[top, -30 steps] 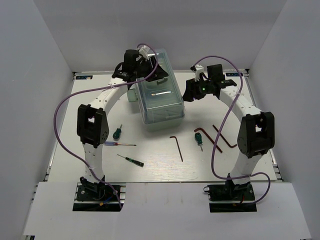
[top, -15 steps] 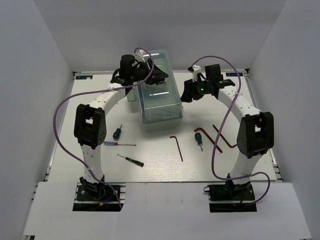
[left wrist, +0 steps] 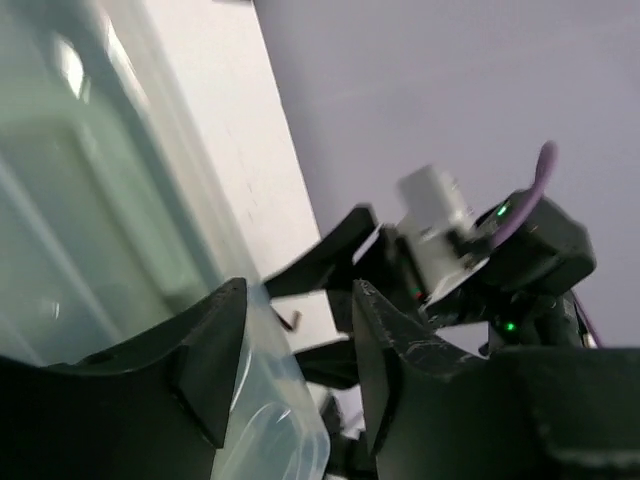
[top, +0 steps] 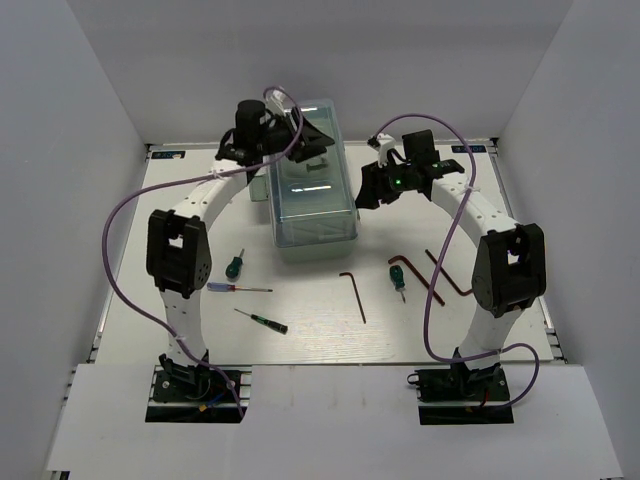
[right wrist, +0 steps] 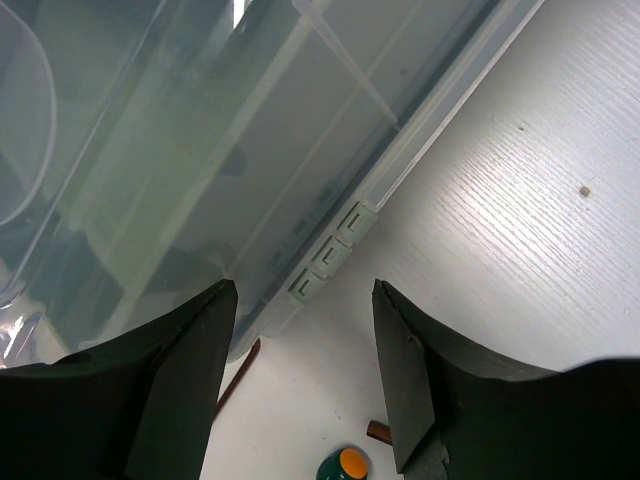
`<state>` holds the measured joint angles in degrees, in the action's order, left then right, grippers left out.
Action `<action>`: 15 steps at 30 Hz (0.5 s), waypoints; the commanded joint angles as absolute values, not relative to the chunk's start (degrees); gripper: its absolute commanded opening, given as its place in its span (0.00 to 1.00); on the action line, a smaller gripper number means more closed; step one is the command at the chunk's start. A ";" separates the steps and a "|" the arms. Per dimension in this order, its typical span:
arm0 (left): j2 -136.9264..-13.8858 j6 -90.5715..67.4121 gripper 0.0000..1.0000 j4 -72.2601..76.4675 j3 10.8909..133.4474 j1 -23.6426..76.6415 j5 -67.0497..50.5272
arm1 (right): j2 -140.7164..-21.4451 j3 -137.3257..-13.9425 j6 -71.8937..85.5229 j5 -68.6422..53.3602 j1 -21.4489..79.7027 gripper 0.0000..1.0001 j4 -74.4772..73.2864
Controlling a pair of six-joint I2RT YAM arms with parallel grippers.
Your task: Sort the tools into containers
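Note:
The pale green toolbox with its translucent lid shut stands at the table's back middle. My left gripper is open above the box's lid, right of its middle; in the left wrist view its jaws straddle the lid's rounded edge. My right gripper is open at the box's right side, with the hinge tabs between its jaws. The tools lie on the table: a green screwdriver, a blue-purple one, a dark one, a dark hex key, another green screwdriver and reddish-brown hex keys.
White walls enclose the table on three sides. The right wrist view shows the green screwdriver's orange-capped end and a reddish-brown hex key just below the jaws. Purple cables loop from both arms.
The left gripper has risen slightly over the box's top. The right gripper has moved left against the box's side. The toolbox has shifted slightly left.

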<state>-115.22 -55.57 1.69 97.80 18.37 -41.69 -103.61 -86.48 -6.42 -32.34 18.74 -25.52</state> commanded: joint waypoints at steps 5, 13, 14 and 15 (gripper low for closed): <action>-119.16 -40.44 0.66 -30.98 129.18 16.62 -26.38 | -103.45 -88.59 -7.03 -33.40 19.43 0.64 -25.31; -120.32 -39.90 0.68 -33.31 127.00 17.75 -22.77 | -103.80 -89.03 -7.21 -30.50 19.77 0.66 -25.31; -120.32 -39.90 0.68 -32.79 127.00 17.75 -22.76 | -104.06 -89.21 -7.38 -30.15 20.12 0.66 -25.57; -120.84 -39.90 0.69 -32.78 127.00 17.75 -22.76 | -104.15 -89.56 -7.56 -29.45 20.13 0.66 -25.58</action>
